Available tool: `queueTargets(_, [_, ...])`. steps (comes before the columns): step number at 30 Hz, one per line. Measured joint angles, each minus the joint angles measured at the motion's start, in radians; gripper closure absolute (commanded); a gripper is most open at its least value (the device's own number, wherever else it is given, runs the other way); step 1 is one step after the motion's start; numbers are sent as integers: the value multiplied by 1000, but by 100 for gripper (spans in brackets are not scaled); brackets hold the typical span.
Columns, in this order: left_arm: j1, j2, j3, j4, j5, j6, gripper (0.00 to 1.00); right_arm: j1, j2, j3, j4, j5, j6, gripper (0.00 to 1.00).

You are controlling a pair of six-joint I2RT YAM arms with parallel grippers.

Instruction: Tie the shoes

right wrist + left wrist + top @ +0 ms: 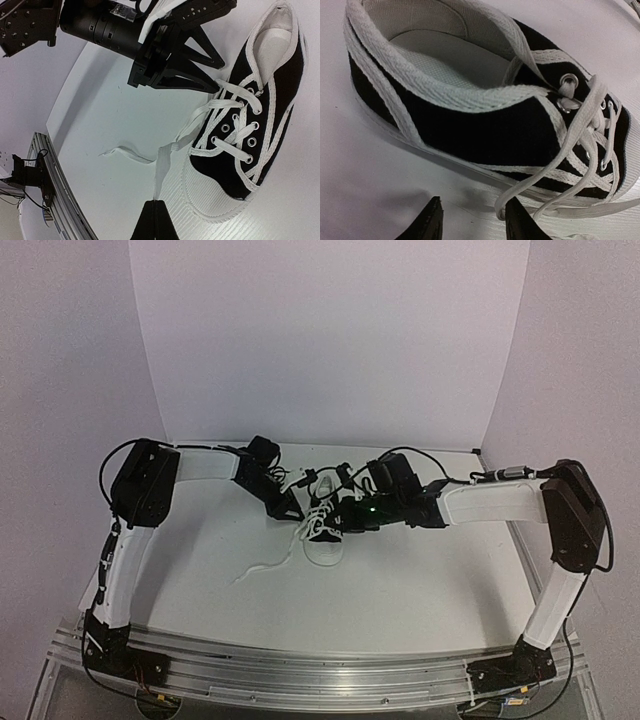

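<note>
The black sneaker point(325, 540) with white toe cap lies mid-table, toe toward the near edge. It fills the left wrist view point(485, 130) and shows in the right wrist view point(255, 135). My left gripper point(290, 506) is open just left of the shoe's side; in its own view point(474, 200) a lace loop point(520, 192) lies against its right finger. My right gripper point(157, 202) is shut on a white lace point(164, 170) that runs up to the shoe's eyelets; from above it point(335, 522) hovers over the shoe. The other lace end point(262, 566) trails on the table to the left.
The white table point(420, 580) is backed by white walls. A metal rail point(330, 670) runs along the near edge. The left arm's gripper body point(165, 45) sits close beside the shoe in the right wrist view.
</note>
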Motion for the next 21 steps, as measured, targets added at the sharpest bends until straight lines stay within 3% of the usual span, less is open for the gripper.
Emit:
queueTargets(1, [0,0,0,0,-2,-1,94,0,0,0,2,5,0,100])
queueTargets(3, [-1,1,0,1,-4,-5,100,-1,0,0,3,17,1,100])
queueTargets(13, [-3,-41,0,20,-32,-105,100,-2,83,68,5,87,1,100])
queueTargets(21, [-4,-247,-58,-12,23,-187,100,-2,240,202,52,133,47,100])
